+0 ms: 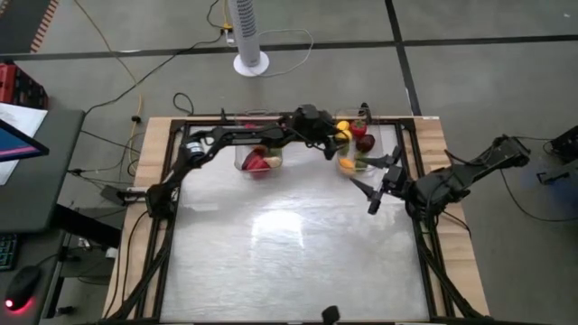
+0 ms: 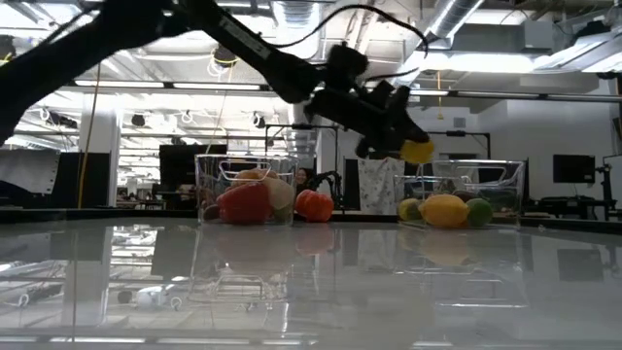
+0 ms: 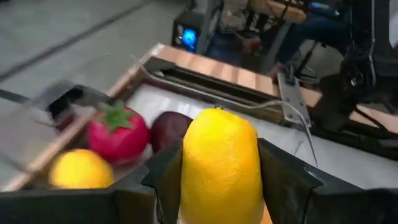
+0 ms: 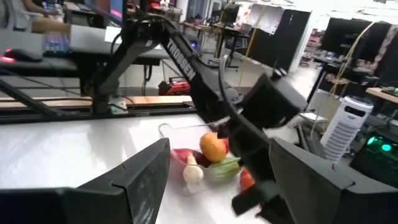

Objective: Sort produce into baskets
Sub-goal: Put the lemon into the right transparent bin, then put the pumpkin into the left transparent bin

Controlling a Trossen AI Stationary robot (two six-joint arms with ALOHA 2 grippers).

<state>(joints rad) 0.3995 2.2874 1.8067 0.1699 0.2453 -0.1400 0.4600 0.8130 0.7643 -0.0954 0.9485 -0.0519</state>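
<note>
Right wrist view, arm lettering: "TROSSEN".
Left gripper (image 3: pixel 217 180): clamps a yellow lemon (image 3: pixel 219 163) above a basket (image 1: pixel 384 144).
Right gripper (image 1: pixel 379 185): fingers spread wide, empty.

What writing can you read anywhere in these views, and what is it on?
"TROSSEN": white letters along the left arm, seen in the right wrist view; the first letters are partly blurred.
Nothing else is readable: the fruit, the two clear bins and the table show no labels, and the room's screens are too blurred.
</note>
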